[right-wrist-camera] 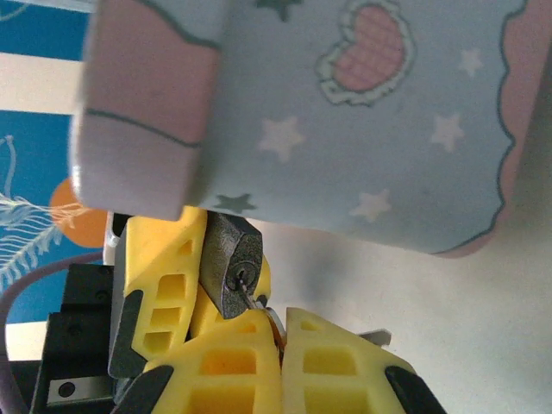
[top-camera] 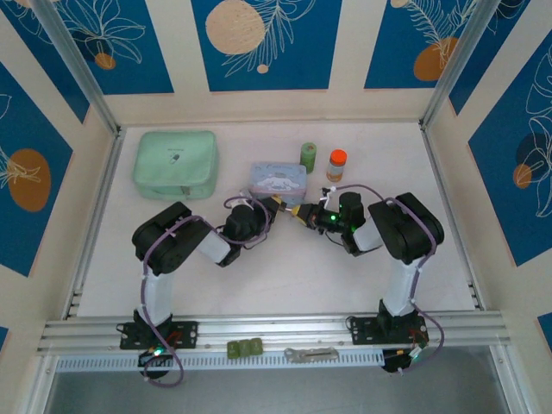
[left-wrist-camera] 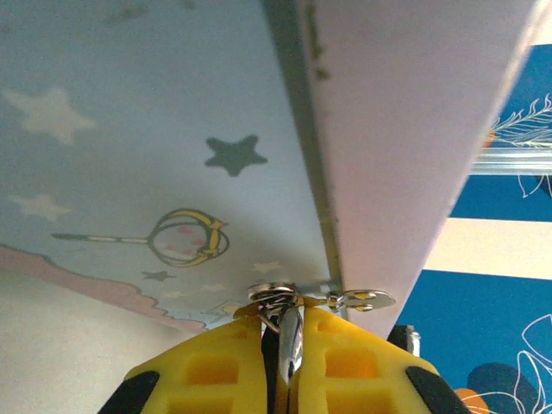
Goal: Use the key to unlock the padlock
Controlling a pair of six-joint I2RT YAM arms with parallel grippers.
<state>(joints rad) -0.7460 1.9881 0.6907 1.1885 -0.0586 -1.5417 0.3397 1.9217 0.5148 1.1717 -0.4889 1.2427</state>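
One key (right-wrist-camera: 251, 297) stuck in padlock (right-wrist-camera: 228, 263) — R wrist.

**Tally of things at the table (top-camera: 285, 280)**

Two arms are counted, the left arm (top-camera: 172, 250) and the right arm (top-camera: 401, 233), each carrying one end effector: left end effector (top-camera: 278, 205), right end effector (top-camera: 302, 216). One padlock (right-wrist-camera: 235, 274) and two keys (right-wrist-camera: 254, 299) are noted. One pale blue tin (top-camera: 278, 181), one mint-green case (top-camera: 176, 164), one green cylinder (top-camera: 308, 157) and one orange-capped bottle (top-camera: 336, 165) are tallied. On the front rail (top-camera: 259, 328), one green piece (top-camera: 245, 348) and one metal tool (top-camera: 310, 353) are recorded.
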